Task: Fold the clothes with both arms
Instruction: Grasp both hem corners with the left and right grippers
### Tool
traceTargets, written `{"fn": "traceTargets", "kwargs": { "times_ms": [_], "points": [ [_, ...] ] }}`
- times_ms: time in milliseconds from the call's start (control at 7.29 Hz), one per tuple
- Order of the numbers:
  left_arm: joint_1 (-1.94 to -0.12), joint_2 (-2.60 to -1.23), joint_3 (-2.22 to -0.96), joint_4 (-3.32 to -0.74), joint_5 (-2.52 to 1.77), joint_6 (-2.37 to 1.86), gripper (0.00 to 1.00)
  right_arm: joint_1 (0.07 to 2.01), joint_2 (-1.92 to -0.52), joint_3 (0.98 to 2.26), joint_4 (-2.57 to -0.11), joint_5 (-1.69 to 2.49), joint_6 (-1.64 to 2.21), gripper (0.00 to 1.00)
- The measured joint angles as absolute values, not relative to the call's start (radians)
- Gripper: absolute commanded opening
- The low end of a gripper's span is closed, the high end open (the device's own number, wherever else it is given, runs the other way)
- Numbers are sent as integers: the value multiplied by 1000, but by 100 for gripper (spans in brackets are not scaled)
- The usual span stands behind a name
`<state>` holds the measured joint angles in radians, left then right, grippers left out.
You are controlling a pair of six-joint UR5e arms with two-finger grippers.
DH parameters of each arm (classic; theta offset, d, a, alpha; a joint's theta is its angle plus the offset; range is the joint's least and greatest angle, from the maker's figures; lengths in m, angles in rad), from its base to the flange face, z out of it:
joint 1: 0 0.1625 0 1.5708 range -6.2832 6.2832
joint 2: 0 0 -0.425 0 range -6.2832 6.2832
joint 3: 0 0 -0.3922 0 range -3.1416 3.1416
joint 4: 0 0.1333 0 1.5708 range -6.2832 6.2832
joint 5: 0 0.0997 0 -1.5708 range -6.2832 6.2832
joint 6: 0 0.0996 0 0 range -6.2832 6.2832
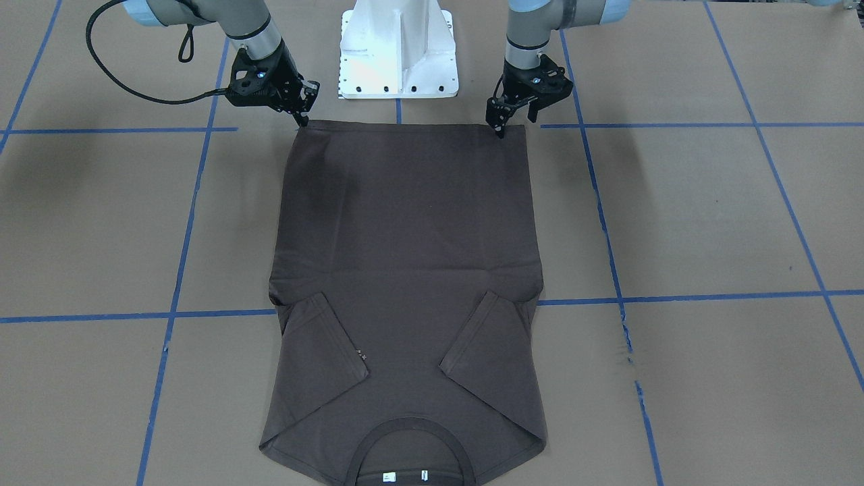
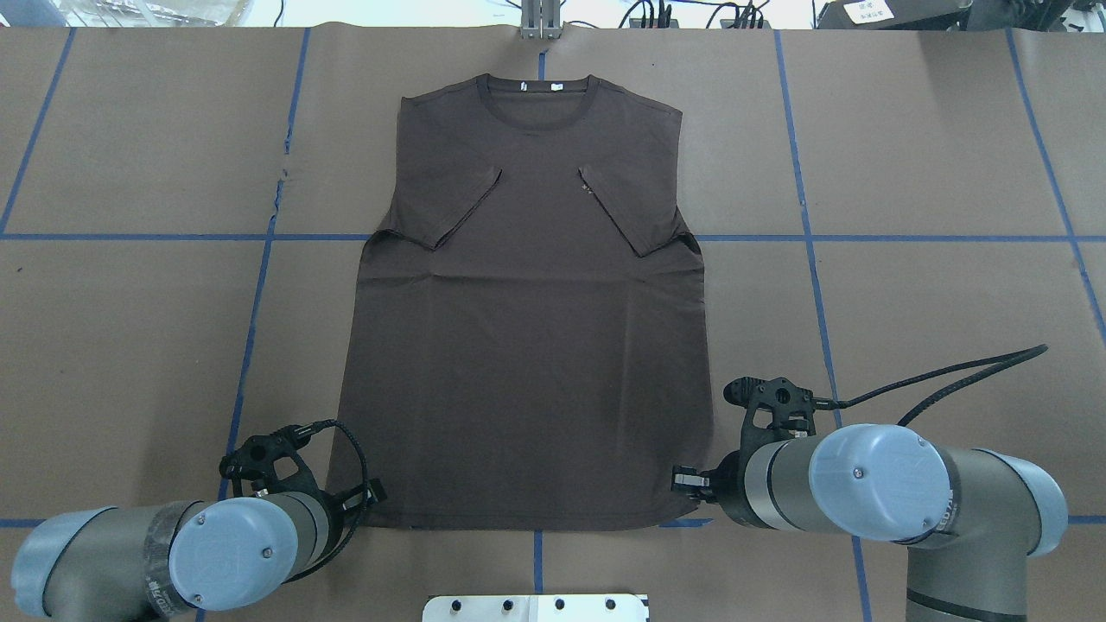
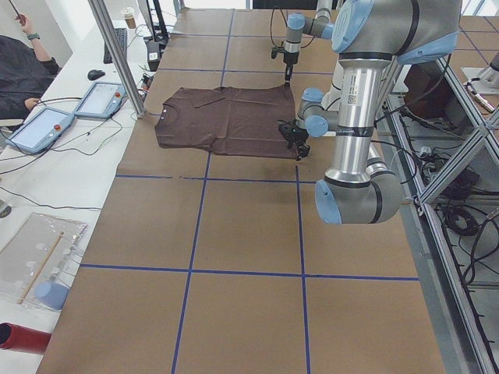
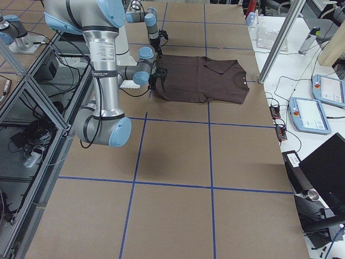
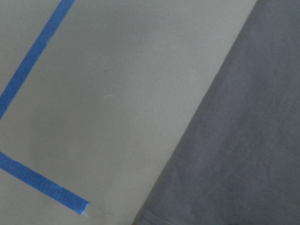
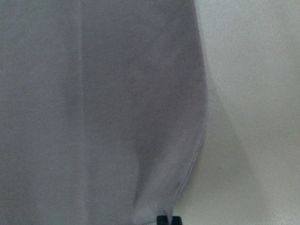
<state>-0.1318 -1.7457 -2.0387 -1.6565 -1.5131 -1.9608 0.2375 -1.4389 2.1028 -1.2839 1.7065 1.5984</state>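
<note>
The dark brown T-shirt (image 1: pixel 405 223) lies flat on the table with both sleeves folded in. Its collar (image 2: pixel 537 102) and white neck tags are on the far side from me. My left gripper (image 1: pixel 500 130) stands at the hem corner on my left. Its fingertips are wide open just above the hem, and the left wrist view shows only the shirt edge (image 5: pixel 225 140). My right gripper (image 1: pixel 303 121) is at the other hem corner. In the right wrist view its fingertips (image 6: pixel 161 220) are shut on the bunched hem fabric (image 6: pixel 140 140).
The table is covered in brown paper (image 2: pixel 907 285) marked with blue tape lines (image 2: pixel 259 285). The white pedestal base (image 1: pixel 398 54) stands just behind the hem. Operator tablets (image 3: pixel 97 100) and a metal post (image 3: pixel 117 54) lie past the collar end.
</note>
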Motion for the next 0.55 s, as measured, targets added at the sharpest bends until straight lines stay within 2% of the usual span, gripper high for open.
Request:
{"fn": "traceTargets", "kwargs": {
  "times_ms": [137, 412, 549],
  "points": [
    [-133, -1746, -2039, -1657, -1513, -1961, 56, 239, -1439, 2103, -1284, 1707, 1598, 0],
    [-134, -1746, -2039, -1657, -1513, -1964, 15, 242, -1439, 2103, -1284, 1708, 1598, 0],
    [-134, -1748, -2042, -1657, -1514, -1966, 7, 244, -1440, 2104, -1284, 1709, 1598, 0]
  ]
}}
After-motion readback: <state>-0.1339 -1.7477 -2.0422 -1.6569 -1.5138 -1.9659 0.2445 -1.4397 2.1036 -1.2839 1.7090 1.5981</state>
